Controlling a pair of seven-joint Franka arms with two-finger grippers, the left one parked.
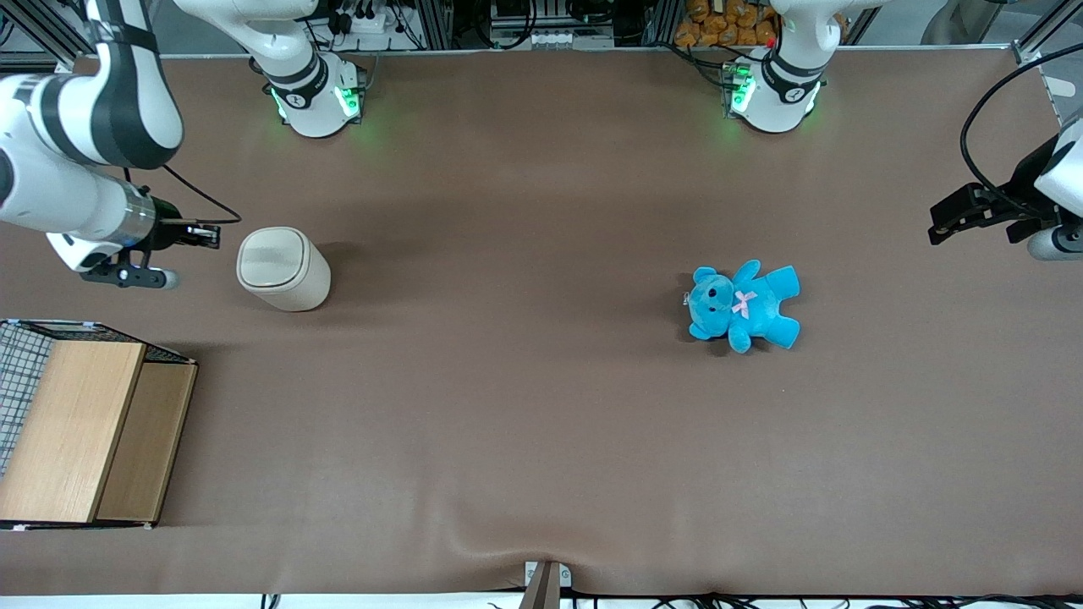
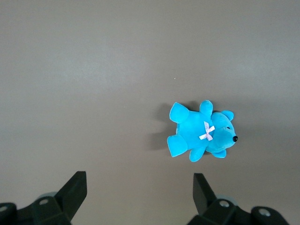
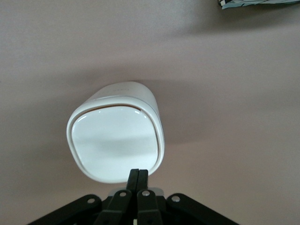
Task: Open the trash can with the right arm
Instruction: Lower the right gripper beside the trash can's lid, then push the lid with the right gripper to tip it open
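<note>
The cream-white trash can [image 1: 283, 268] stands upright on the brown table, toward the working arm's end, with its rounded lid down. It also shows in the right wrist view [image 3: 116, 136], seen from above. My right arm's gripper [image 1: 211, 235] is beside the can, slightly above its lid edge and a small gap away from it. In the right wrist view the gripper [image 3: 138, 174] has both fingers pressed together with nothing between them, their tips at the rim of the lid.
A light wooden box with wire mesh [image 1: 76, 431] sits nearer the front camera than the can, at the working arm's end. A blue teddy [image 1: 744, 306] lies toward the parked arm's end; it also shows in the left wrist view [image 2: 201, 136].
</note>
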